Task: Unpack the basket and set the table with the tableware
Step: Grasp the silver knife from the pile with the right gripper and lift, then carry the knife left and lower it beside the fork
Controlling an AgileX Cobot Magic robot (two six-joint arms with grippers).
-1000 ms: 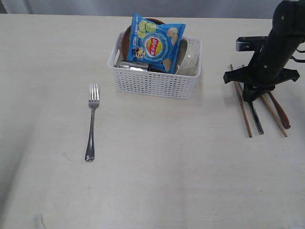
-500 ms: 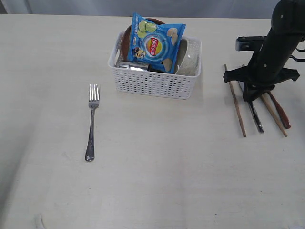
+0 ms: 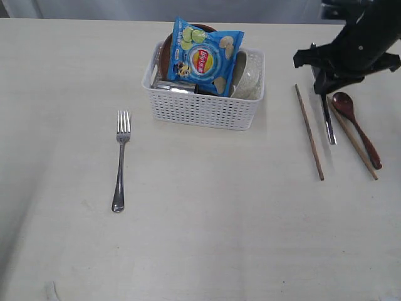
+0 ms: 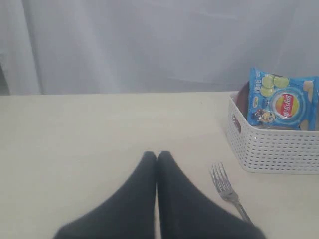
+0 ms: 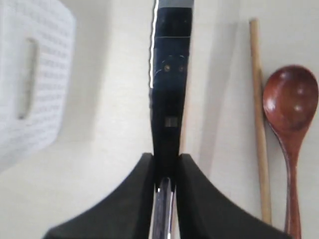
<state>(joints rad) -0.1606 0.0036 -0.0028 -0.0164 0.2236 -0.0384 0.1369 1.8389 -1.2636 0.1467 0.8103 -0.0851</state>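
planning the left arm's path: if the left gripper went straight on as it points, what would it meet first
The way looks free: the left gripper points over bare table toward its far edge and a curtain. The fork and basket sit off that line, though depth is unclear.

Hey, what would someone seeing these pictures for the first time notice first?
The bright blue chip bag stands out, sticking up from the white basket near the top middle of the exterior view. To its right, the black right tool grips a knife between two chopsticks, beside a reddish spoon. A lone fork lies on the left.
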